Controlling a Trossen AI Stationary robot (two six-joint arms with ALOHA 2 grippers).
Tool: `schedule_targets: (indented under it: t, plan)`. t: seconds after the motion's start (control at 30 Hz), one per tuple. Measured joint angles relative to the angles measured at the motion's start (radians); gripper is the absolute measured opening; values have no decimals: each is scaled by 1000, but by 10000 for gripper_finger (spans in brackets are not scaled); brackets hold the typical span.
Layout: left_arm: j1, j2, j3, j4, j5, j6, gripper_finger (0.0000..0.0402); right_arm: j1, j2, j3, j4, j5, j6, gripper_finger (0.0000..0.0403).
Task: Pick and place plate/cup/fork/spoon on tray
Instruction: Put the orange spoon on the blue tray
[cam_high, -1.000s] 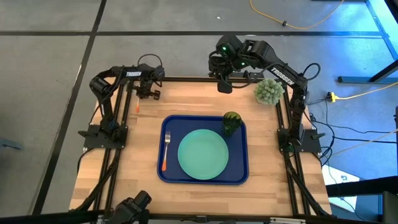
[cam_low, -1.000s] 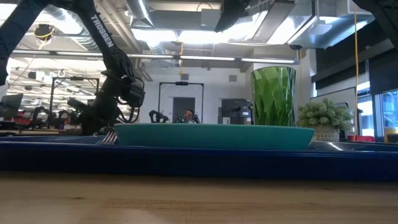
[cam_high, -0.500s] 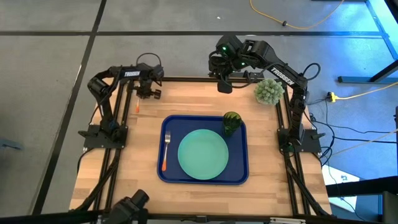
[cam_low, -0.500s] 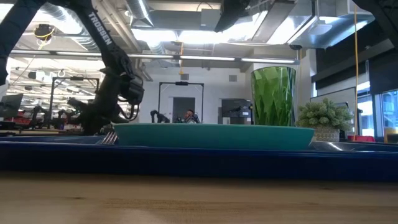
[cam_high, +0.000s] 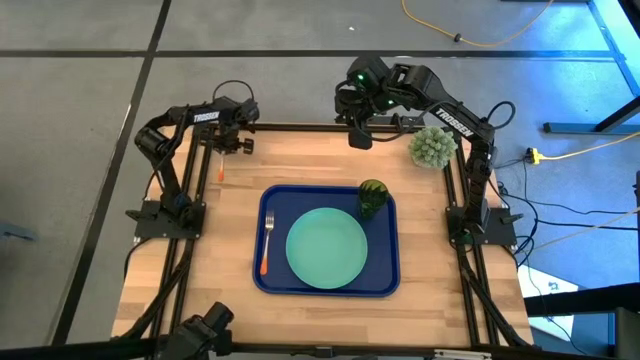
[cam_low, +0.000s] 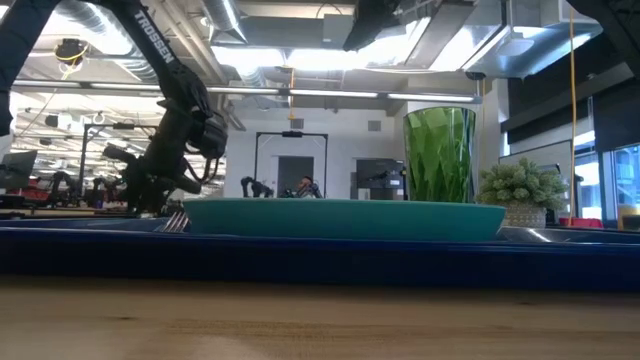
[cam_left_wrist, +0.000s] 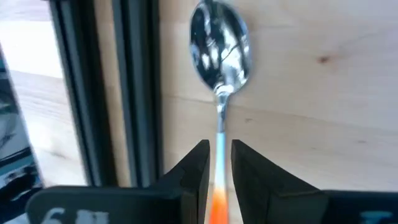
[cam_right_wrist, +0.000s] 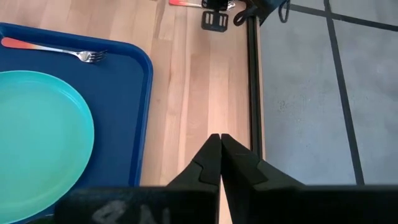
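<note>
Nearby, ball plant (cam_high: 432, 146) flanks cup (cam_high: 371, 197).

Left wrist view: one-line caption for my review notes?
Left claw straddles the spoon's handle on the wooden table, fingers slightly apart.

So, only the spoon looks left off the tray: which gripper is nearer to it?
Left. The left gripper sits right over the spoon, its fingers either side of the handle. The right gripper waits at the table's far edge, well away.
</note>
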Motion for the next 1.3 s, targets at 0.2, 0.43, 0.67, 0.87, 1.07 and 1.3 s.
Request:
schedule_targets:
  t: [0.2,0.43,0.67,0.87,1.07,1.3]
  plan:
    - [22,11,0,39,41,-4,61,0,0,0,-1,0,0,12]
    - [21,36,0,53,5,-2,63,0,0,0,-1,0,0,12]
    - [8,78,0,52,-35,3,62,0,0,0,-1,0,0,12]
    - [-2,102,1,45,-82,-2,60,0,0,0,-1,0,-23,12]
    - [-6,112,2,33,-101,-4,60,0,0,0,-2,0,-26,12]
    - [-6,112,2,32,-100,-4,55,0,0,0,-2,0,-26,12]
